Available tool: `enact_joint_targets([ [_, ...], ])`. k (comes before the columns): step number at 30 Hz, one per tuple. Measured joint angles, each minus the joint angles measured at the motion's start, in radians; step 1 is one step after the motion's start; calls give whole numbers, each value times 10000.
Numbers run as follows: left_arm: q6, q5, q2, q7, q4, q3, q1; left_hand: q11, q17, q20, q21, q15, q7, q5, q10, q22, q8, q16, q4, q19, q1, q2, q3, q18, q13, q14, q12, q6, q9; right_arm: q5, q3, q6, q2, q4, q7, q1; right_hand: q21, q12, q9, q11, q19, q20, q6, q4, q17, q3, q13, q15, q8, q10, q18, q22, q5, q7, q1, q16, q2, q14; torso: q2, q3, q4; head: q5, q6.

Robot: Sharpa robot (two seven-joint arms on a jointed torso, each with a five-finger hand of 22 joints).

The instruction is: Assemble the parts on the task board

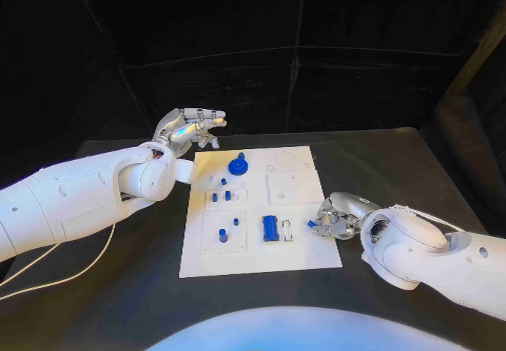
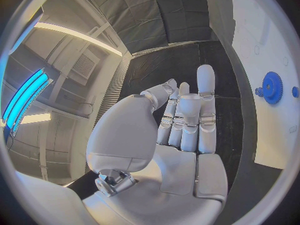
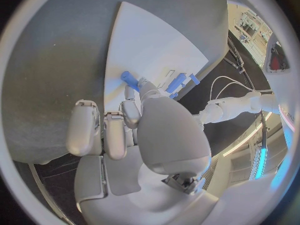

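Working from the head view, I have the right hand (image 1: pixel 339 219) down at the right edge of the task board (image 1: pixel 300 252), with its fingers (image 3: pixel 130 112) closed around a small blue part (image 1: pixel 314 224) that sits right at that edge. My right wrist camera shows the same piece as a short blue peg (image 3: pixel 129 80) poking out past the fingertips, lying low over the white plate. So I read this hand as pinching the part, though how firmly I cannot tell.

My left hand (image 1: pixel 188 129) hangs above the counter (image 1: pixel 422 168) off the board's far left corner, holding nothing, its fingers (image 2: pixel 206 92) loosely extended and a little apart. It is well away from the work.

On the board I can see the blue gear (image 1: pixel 239 166) near the far end, two small blue pegs (image 1: pixel 221 196) standing in a block in the middle, two more pegs in the near-left block, and a longer blue bar (image 1: pixel 270 228) lying beside a slim white slot (image 1: pixel 286 229), close to the right hand.

My judgement is that the step in hand is bringing this peg over to its seat. To do it well, I would lift only enough to clear the bar, keep the peg flat in the pinch, line it over the slim white slot before lowering, and let go only once it is seated
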Motion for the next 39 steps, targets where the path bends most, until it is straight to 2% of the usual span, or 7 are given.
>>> enact_joint_targets([
  [2, 2, 0, 3, -1, -3, 0, 0, 0, 0, 0, 0, 0, 0, 0, 0, 0, 0, 0, 0, 0, 0, 0, 0, 0, 0, 0, 0, 0, 0, 380, 1, -319, 0, 71, 136, 0, 0, 0, 0, 23, 0, 0, -13, 227, -1, 228, 29, -1, -25, 23, 0, 20, -3, -13, -24, 0, -24, 0, -4, -3, 0, 8, 3],
  [4, 4, 0, 9, -1, -4, 0, -1, 0, 0, 0, 0, 0, 0, 0, 0, 0, 0, 0, 0, 0, 0, 0, 0, 0, 0, 0, 0, 0, -1, 690, 4, -591, 8, 120, 258, 0, 0, 5, 0, 36, 0, 0, -13, 424, -1, 448, 50, -4, -20, 36, 1, 35, -3, -13, -242, 35, -242, 1, -4, -7, 3, 17, 5],
  [13, 22, 0, 21, -12, -9, 0, -3, 0, 0, 0, 0, 0, 0, 0, 0, 1, 0, 0, 0, 0, 0, 0, 0, 0, 0, 0, 37, 0, 0, 1948, 8, -1353, 253, 174, 728, 5, 0, 10, 9, -124, 0, 0, 146, 164, -2, 1696, 85, -20, 37, 197, 1, 60, 438, -103, -979, 46, -979, 15, -4, -12, 25, 73, 25],
  [20, 26, 0, 28, -15, 3, -1, -3, 0, -12, 0, 0, 36, 0, 0, 0, -11, 0, 0, 71, 0, -57, 57, -71, 0, 0, -36, 37, 0, 0, 2585, 8, -1369, 570, -58, 832, 5, 0, 69, 17, -109, -1, 1, 182, 29, -2, 1923, 108, -19, 34, 253, 0, 82, 566, -71, -1179, 44, -1021, 15, 0, -19, 25, 98, -2],
  [24, 26, 0, 28, -15, 8, -1, -3, 0, -12, 0, 0, 36, 0, 0, 0, -11, 0, 0, 71, 0, -57, 57, -71, 0, 0, -36, 37, 0, 0, 2798, 8, -1230, 709, -208, 776, 6, 29, 69, 25, -122, 36, -36, 258, -145, -2, 2102, 124, -17, 35, 267, -1, 124, 839, -81, -1536, 43, -1164, 15, 0, -19, 24, 126, -9],
  [31, 26, 0, 23, -15, 16, -1, -3, 0, -11, 0, 0, 36, 0, 0, 0, -10, 0, 0, 71, 0, -57, 57, -71, 0, 0, -36, 37, 0, 0, 2954, 5, -1015, 928, -353, 591, 6, 40, 69, 49, -123, 36, -35, 306, -149, -3, 2107, 138, -15, 98, 267, 0, 125, 1032, -127, -1731, 77, -1175, 17, 7, -10, 10, 162, -23],
  [39, 27, 0, 22, -21, 16, -1, -2, 0, -11, 0, 0, 36, 0, 0, 0, -10, 0, -1, 71, 0, -57, 57, -71, 0, 0, -36, 37, 0, 0, 2903, 5, -977, 1137, -497, 404, 6, 40, 89, 373, -158, 35, -35, 393, 3, -4, 1910, 152, -15, 152, 306, 0, 124, 1090, -152, -2041, 77, -1268, 17, 8, 0, 1, 188, -15],
])
